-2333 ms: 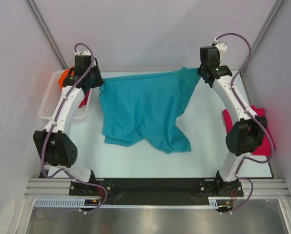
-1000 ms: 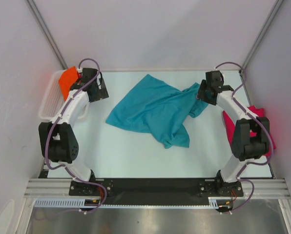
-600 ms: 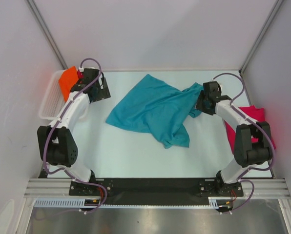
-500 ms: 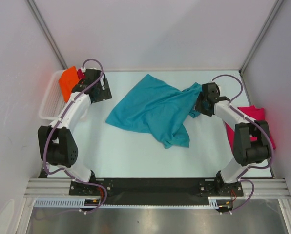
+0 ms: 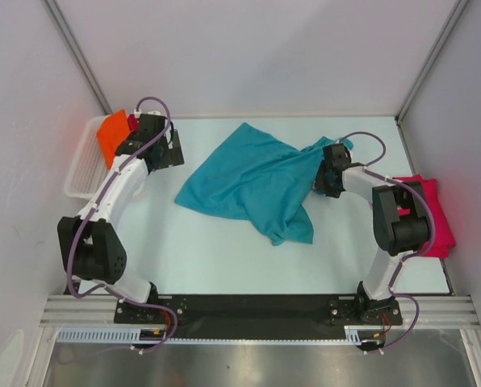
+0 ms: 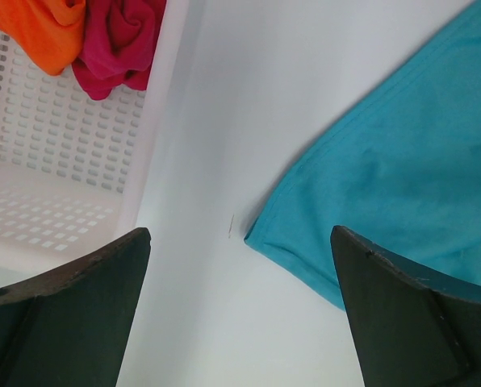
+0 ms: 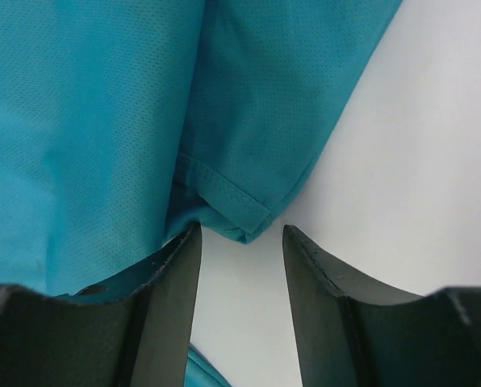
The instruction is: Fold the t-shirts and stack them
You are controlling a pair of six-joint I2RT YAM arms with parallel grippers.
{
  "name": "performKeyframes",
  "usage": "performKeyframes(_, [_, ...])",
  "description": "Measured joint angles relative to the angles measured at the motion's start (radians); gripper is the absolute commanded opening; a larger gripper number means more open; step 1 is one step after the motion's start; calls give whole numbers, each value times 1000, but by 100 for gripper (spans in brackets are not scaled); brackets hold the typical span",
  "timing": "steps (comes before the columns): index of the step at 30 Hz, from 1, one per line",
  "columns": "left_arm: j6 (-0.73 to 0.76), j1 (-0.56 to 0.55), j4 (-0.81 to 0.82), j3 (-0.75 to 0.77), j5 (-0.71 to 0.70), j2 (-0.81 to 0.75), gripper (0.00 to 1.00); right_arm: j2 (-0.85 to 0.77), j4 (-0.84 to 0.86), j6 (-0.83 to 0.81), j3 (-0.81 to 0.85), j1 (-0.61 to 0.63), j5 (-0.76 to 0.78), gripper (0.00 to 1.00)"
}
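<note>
The teal t-shirt (image 5: 253,181) lies rumpled mid-tabletop (image 5: 224,258). It looks soft, light and limp, so it would likely sag from any single hold; its stitched hem corners look the surest grips. The right pincer (image 7: 241,232) stands part open astride one hem corner, clamping nothing. The left pincer (image 6: 239,242) gapes wide and empty above another corner, beside the white basket (image 5: 81,173) holding an orange shirt (image 5: 111,133) and a crimson shirt (image 6: 119,40).

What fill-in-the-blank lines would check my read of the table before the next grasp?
The crumpled t-shirt in the middle of the table is ____ in colour.
The orange t-shirt lies in the white ____.
The left end effector is ____, holding nothing.
The crimson-pink t-shirt lies at the table's ____ edge.
Missing: teal; basket; open; right.
</note>
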Motion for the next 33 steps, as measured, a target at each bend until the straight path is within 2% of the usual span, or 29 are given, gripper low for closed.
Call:
performKeyframes(1, [1,0,-2,0,0,-5,98,5,5,0,0,0,0,48])
performKeyframes(4, [7,0,-6,0,0,-18,98,15,17,3,8,2,0,35])
performKeyframes(5, [8,0,-6,0,0,-21,98,17,21,3,9,3,0,22])
performKeyframes(7, [8,0,-6,0,0,-27,98,23,29,5,11,5,1,12])
performKeyframes(8, [8,0,-6,0,0,-28,98,24,31,8,11,6,2,0])
performKeyframes(17, [9,0,-10,0,0,-29,98,5,-6,19,13,45,89,0])
performKeyframes(27, [9,0,-9,0,11,-29,98,-242,-186,61,42,107,359,0])
performKeyframes(33, [8,0,-9,0,29,-32,98,-271,-292,90,64,79,447,0])
